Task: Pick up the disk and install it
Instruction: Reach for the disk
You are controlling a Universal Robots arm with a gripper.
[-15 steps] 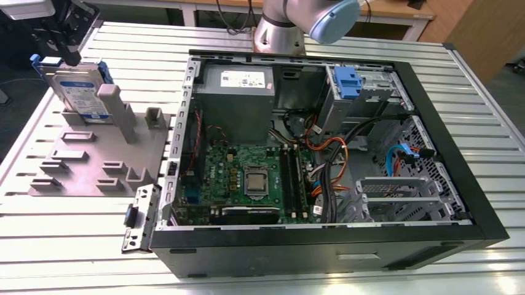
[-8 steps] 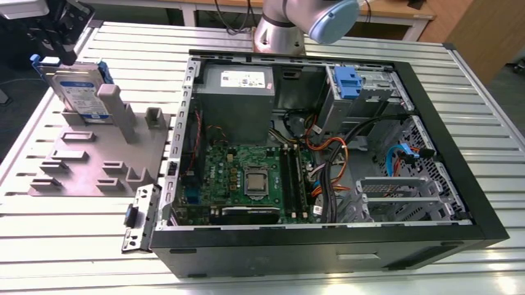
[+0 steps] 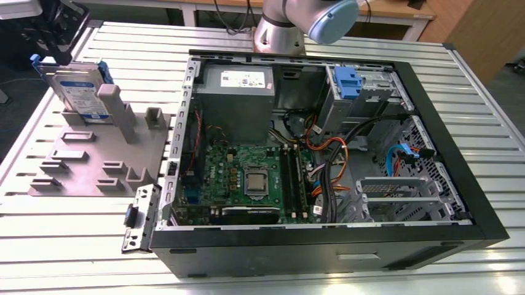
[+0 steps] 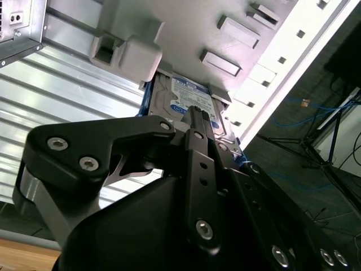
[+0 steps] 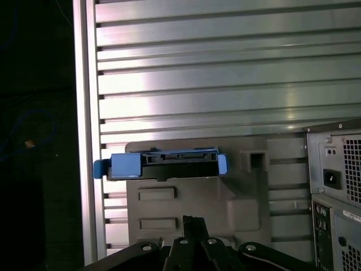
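Disk [image 3: 82,92] stands upright in its grey holder [image 3: 90,166], nine o'clock of the open computer case [image 3: 287,246], not yet lifted. My gripper [image 3: 58,43] hovers just above; its fingers are together.

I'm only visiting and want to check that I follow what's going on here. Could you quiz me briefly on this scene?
1. True or false: the disk is already inside the computer case.
2. Pick one. The disk stands upright in: A) the grey holder beside the case, B) the power supply box, C) the blue caddy in the case.
3. Fill the gap: in the exterior view, the gripper is directly ___ the disk.

Key: 1 false; 2 A; 3 above.
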